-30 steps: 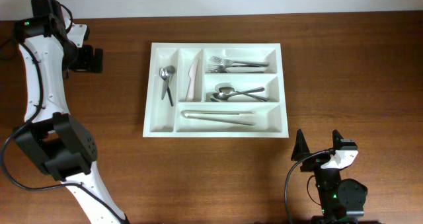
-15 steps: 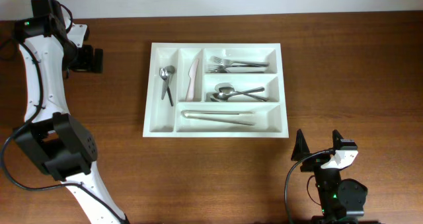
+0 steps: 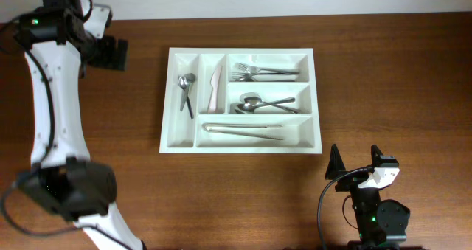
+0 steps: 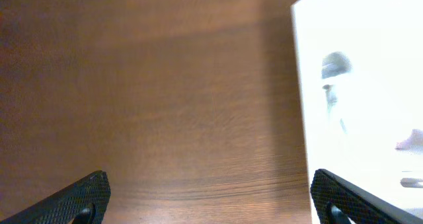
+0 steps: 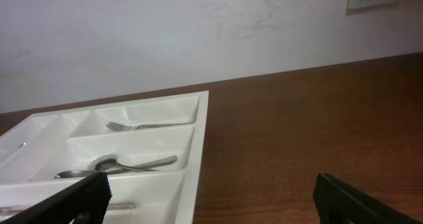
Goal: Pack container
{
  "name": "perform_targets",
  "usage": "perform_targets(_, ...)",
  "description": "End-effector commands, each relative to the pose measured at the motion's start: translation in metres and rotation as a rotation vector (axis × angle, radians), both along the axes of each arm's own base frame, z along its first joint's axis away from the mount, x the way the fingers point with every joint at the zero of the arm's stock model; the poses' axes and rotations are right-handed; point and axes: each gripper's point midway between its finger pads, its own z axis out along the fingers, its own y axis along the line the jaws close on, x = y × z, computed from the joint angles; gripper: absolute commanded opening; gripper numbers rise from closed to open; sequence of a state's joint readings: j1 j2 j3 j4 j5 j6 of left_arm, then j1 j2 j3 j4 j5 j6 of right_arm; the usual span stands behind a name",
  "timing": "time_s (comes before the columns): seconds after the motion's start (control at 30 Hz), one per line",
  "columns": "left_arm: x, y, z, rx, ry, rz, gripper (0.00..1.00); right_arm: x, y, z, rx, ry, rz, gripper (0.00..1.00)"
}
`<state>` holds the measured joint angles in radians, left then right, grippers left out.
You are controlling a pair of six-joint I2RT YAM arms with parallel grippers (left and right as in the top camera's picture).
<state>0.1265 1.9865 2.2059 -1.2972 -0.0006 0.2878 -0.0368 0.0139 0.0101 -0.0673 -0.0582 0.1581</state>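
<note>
wooden table point(image 3: 383, 73) is carrying the container point(image 3: 166, 102) near its far edge, cutlery point(image 3: 265, 102) lying sorted by type; left gripper point(image 3: 118, 53) at the far-left corner and right gripper point(image 3: 355, 165) at the near edge are hanging spread apart, empty.

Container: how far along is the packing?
Done: every compartment of the container holds cutlery: two spoons and a knife in the upright ones, forks, spoons and tongs in the long ones. In hand: nothing; the left gripper and right gripper are open and empty, both off the container. Left: no loose cutlery shows on the table, so it looks finished.
</note>
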Motion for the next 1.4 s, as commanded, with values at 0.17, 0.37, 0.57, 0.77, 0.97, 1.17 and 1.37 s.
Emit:
perform_targets(0.17,-0.037,-0.061,0.1,0.008,-0.234,-0.123,0.99,0.0,0.001,-0.002,0.005,0.002,0.007,0.99)
perform_targets(0.37,-0.074,-0.089,0.132,0.001,-0.302,-0.193,0.99,0.0,0.001,-0.002,0.005,0.002,0.007,0.99)
perform_targets(0.57,-0.106,-0.106,0.147,-0.022,-0.399,-0.249,0.99,0.0,0.001,-0.002,0.005,0.002,0.007,0.99)
perform_targets(0.77,-0.121,-0.12,0.154,-0.122,-0.673,-0.242,0.99,0.0,0.001,-0.002,0.005,0.002,0.007,0.99)
perform_targets(0.97,-0.145,-0.117,0.12,-0.225,-0.88,-0.174,0.99,0.0,0.001,-0.002,0.005,0.002,0.007,0.99)
perform_targets(1.17,-0.174,-0.105,0.069,-0.212,-0.989,-0.151,0.99,0.0,0.001,-0.002,0.005,0.002,0.007,0.99)
perform_targets(1.37,-0.193,-0.089,0.023,-0.188,-1.01,-0.106,0.99,0.0,0.001,-0.002,0.005,0.002,0.007,0.99)
